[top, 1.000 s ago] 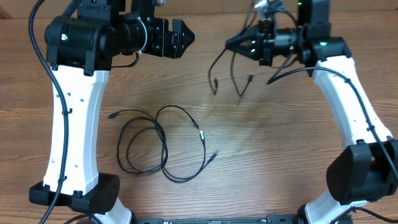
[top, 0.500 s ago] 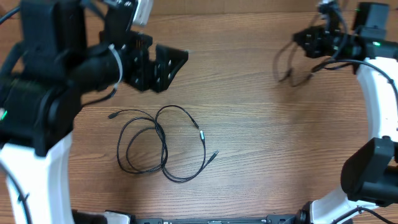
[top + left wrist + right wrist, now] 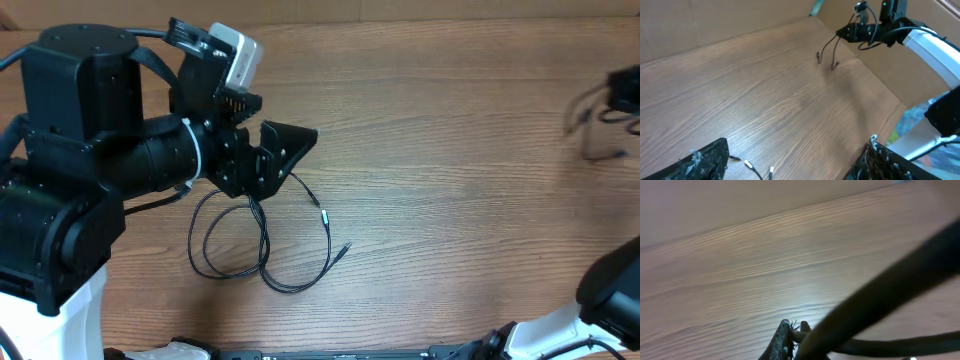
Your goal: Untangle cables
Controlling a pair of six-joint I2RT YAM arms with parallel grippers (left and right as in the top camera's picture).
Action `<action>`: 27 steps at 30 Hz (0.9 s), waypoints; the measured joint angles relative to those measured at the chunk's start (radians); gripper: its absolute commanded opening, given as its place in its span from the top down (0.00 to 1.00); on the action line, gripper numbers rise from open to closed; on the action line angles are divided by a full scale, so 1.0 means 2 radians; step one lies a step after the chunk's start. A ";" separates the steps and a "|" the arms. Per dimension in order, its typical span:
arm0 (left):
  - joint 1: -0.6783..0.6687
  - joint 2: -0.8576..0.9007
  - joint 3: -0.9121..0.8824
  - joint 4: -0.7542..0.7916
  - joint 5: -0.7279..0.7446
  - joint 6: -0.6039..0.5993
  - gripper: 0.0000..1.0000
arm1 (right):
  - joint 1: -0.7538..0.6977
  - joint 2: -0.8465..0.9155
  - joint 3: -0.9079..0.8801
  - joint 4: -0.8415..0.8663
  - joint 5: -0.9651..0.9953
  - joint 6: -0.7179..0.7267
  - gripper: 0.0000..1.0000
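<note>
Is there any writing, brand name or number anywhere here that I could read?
None. No readable word, number or sign shows on the arms, the white camera box, the cables or the table; the right wrist view is too blurred to tell.

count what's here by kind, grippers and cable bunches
grippers: 2, left gripper open, right gripper shut
cable bunches: 2, coiled cable on the table, hanging cable from right gripper
total: 4
</note>
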 measured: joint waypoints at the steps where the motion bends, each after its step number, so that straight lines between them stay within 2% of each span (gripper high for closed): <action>1: -0.003 0.000 0.000 0.000 0.000 0.000 0.14 | -0.014 0.000 0.000 0.006 0.007 -0.003 0.96; 13: -0.006 0.000 0.000 -0.006 0.003 -0.015 0.14 | -0.158 0.000 0.000 0.068 0.063 -0.010 0.96; 14: -0.006 0.000 0.000 -0.006 0.006 -0.016 0.14 | -0.168 0.000 0.000 0.072 0.064 -0.007 0.74; 15: -0.006 0.000 0.000 -0.006 0.010 -0.017 0.15 | -0.177 0.001 0.000 0.074 0.065 0.001 0.00; 22: -0.006 0.000 0.000 -0.013 0.031 -0.018 0.15 | -0.228 0.014 0.000 0.094 0.059 0.067 0.00; 27: -0.006 0.000 0.000 -0.019 0.035 -0.017 0.16 | -0.234 0.017 0.000 0.100 -0.012 0.089 0.00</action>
